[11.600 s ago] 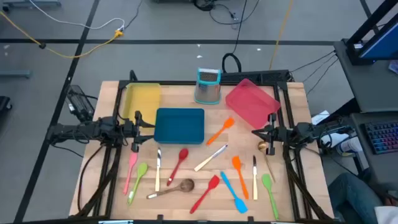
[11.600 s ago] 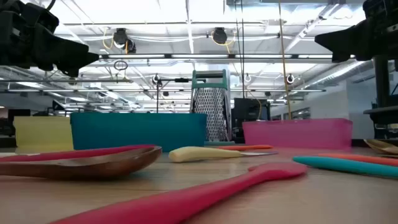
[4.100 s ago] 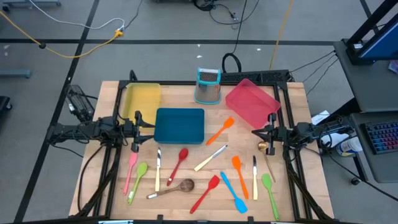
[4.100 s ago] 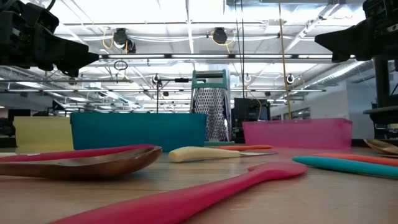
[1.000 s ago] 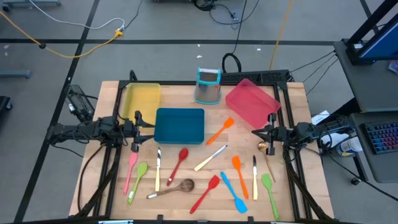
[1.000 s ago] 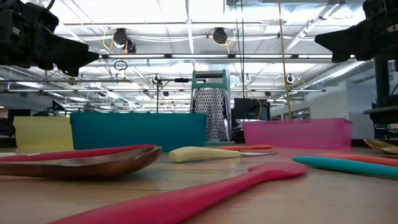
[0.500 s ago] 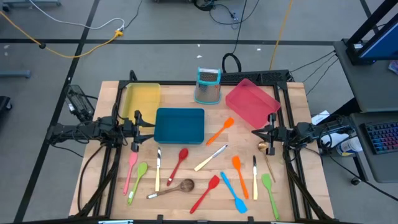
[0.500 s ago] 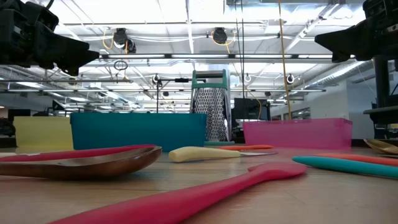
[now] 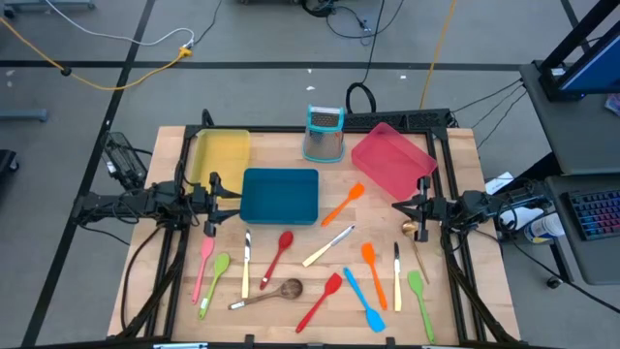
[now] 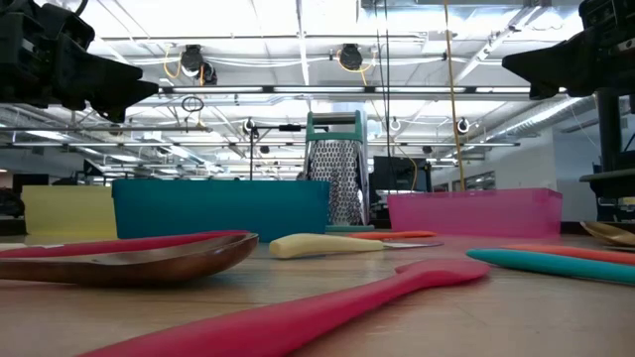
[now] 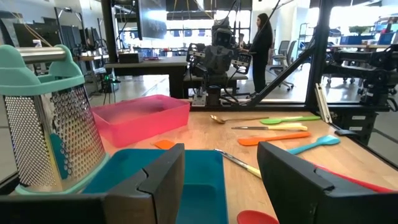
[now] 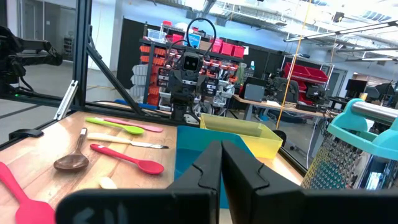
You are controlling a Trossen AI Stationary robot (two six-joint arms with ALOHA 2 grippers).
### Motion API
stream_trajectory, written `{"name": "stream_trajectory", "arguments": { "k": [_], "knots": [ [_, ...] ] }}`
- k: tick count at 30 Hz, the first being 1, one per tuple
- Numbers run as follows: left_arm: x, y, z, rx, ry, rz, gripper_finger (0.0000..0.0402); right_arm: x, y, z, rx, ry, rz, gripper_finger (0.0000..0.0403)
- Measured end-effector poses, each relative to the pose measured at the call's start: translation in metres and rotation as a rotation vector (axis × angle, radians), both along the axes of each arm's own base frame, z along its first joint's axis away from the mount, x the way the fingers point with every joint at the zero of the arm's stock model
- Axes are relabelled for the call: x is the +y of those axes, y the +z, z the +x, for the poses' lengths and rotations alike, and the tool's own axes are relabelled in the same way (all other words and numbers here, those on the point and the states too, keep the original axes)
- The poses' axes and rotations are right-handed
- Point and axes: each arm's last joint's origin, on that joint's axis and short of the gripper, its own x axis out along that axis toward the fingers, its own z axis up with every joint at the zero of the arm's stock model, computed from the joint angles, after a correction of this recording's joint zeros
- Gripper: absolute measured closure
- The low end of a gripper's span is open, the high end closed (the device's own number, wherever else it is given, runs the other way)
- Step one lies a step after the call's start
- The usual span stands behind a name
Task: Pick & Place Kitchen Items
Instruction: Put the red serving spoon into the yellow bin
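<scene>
L gripper (image 9: 215,201) fingers apart, R gripper (image 9: 418,207) fingers closed, both empty, utensils (image 9: 281,254) on table (image 9: 291,310)

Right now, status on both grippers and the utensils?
Left gripper open, right gripper shut, both empty at the table's sides. Utensils all loose on the wood; blue tray holds none. Nothing blocking.

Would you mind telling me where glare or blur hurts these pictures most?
Low view: bright ceiling lights wash out the top, and the nearest red spatula is blurred while the grater stays sharp. Left wrist view: its own fingers are soft, and the windows behind are blown out. High view: evenly lit, with soft shadows on the table.
</scene>
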Motion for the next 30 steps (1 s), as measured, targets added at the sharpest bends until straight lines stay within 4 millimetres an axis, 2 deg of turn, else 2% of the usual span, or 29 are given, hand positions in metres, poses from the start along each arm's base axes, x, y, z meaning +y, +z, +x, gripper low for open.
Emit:
{"name": "stream_trajectory", "arguments": {
  "k": [5, 9, 12, 17, 23, 30],
  "knots": [
    [0.0, 0.002, 0.0, -0.025, 0.002, 0.032, 0.0195, 0.0, 0.0, 0.0, 0.0, 0.0, 0.0, 0.0399],
    [0.0, 0.011, -0.001, -0.117, 0.024, 0.132, 0.0195, 0.0, 0.0, 0.0, 0.0, -0.001, 0.0, 0.0399],
    [0.003, 0.019, -0.003, -0.188, 0.139, 0.175, 0.0195, 0.0, 0.0, 0.0, 0.0, 0.0, 0.0, 0.0399],
    [0.008, 0.024, -0.005, -0.221, 0.303, 0.141, 0.0195, 0.0, 0.0, 0.0, 0.0, 0.0, 0.0, 0.0399],
    [0.007, 0.028, -0.006, -0.238, 0.26, 0.153, 0.0195, 0.0, 0.0, 0.0, 0.0, 0.0, 0.0, 0.0399],
    [0.005, 0.053, -0.006, -0.181, 0.199, 0.102, 0.0195, 0.0, 0.0, 0.0, 0.0, -0.001, 0.0, 0.0399]
  ]
}}
